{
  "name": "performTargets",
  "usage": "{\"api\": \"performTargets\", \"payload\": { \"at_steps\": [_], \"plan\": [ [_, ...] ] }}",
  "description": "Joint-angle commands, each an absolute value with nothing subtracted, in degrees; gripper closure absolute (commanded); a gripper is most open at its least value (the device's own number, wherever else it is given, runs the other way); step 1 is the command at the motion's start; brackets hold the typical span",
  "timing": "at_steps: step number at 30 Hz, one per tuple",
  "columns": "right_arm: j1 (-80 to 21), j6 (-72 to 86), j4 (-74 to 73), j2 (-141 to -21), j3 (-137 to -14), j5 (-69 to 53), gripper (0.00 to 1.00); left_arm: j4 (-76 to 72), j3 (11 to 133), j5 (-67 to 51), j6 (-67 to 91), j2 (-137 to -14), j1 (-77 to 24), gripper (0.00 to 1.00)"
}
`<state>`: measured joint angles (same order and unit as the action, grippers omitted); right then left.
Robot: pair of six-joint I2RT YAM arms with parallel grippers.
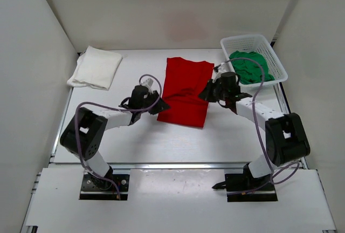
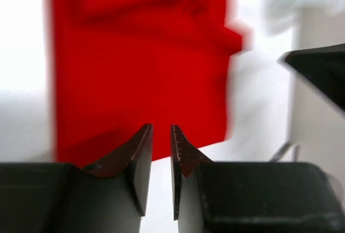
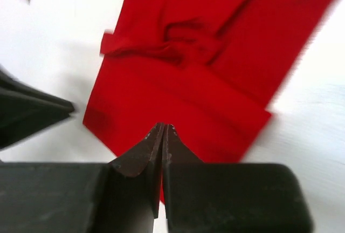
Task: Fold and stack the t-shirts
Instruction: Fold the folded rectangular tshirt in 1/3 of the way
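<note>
The red t-shirt (image 1: 186, 90) lies flat on the table, folded into a long strip. My left gripper (image 1: 163, 105) hovers at its near-left corner, open by a narrow gap with nothing between the fingers (image 2: 160, 128). At the strip's right edge my right gripper (image 1: 204, 94) is shut, and no cloth shows between its jaws (image 3: 163, 126). The red shirt fills both wrist views (image 2: 140, 55) (image 3: 183, 93). A folded white t-shirt (image 1: 96, 67) rests at the back left. The green t-shirt (image 1: 250, 66) sits crumpled in the basket.
The white mesh basket (image 1: 253, 41) stands at the back right corner. White walls enclose the table on three sides. Each wrist view catches the other gripper's dark finger at its edge.
</note>
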<state>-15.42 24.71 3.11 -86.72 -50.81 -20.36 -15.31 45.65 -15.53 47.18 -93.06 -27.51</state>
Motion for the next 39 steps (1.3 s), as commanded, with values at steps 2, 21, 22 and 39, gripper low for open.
{"api": "performTargets", "payload": {
  "at_steps": [2,21,22,39],
  "plan": [
    [-21.87,21.45,3.17,-93.07,-51.76,-18.19,1.0,-18.89,38.85,-17.57,48.34,-98.17,-26.11,0.71],
    [-29.79,20.48,1.49,-106.11,-61.09,-8.62,0.99,-21.45,23.55,-17.84,48.08,-85.26,-29.8,0.7],
    [-30.49,20.22,2.71,-105.21,-59.34,-7.13,1.0,-21.45,23.38,-17.67,48.08,-84.82,-29.88,0.7],
    [-31.91,21.71,4.57,-106.52,-59.41,-12.12,1.0,-20.92,24.87,-15.73,47.55,-85.17,-31.64,0.7]
  ]
}}
